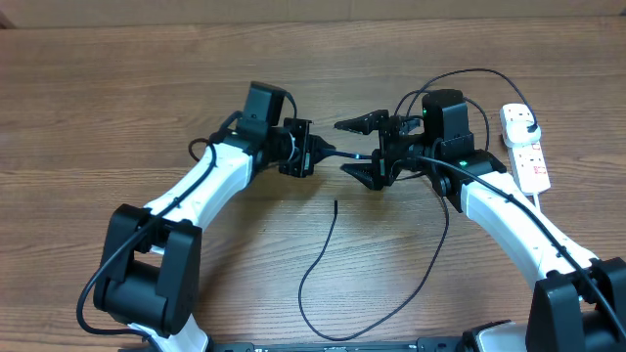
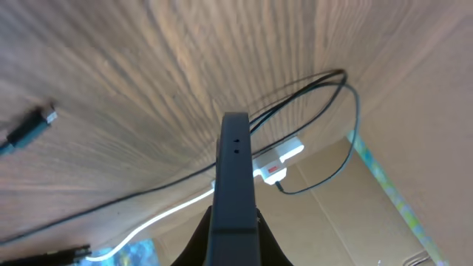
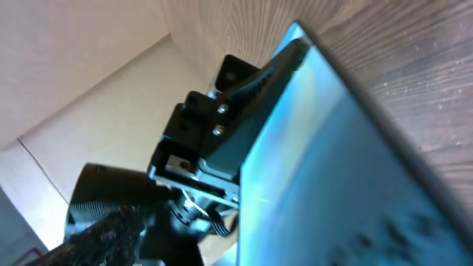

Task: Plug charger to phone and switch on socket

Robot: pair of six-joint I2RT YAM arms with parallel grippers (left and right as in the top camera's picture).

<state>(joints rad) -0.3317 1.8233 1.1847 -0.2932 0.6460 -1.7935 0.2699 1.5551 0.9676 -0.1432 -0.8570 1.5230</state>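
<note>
My left gripper [image 1: 305,149] is shut on the phone [image 1: 333,152] and holds it edge-on above the table. In the left wrist view the phone [image 2: 236,162] is a dark bar between the fingers [image 2: 235,225]. My right gripper [image 1: 341,147] is open, with one jaw on each side of the phone's free end. The phone's light-blue screen [image 3: 347,162] fills part of the right wrist view. The charger's connector tip [image 1: 335,203] lies on the table below the grippers and also shows in the left wrist view [image 2: 33,127]. Its black plug [image 1: 526,120] sits in the white socket strip [image 1: 531,161] at the right.
The thin black cable [image 1: 311,279] loops across the front of the table and arcs behind the right arm to the strip. The strip [image 2: 281,157] and its thick white cord [image 2: 162,218] show in the left wrist view. A cardboard wall [image 2: 414,111] stands beyond the table.
</note>
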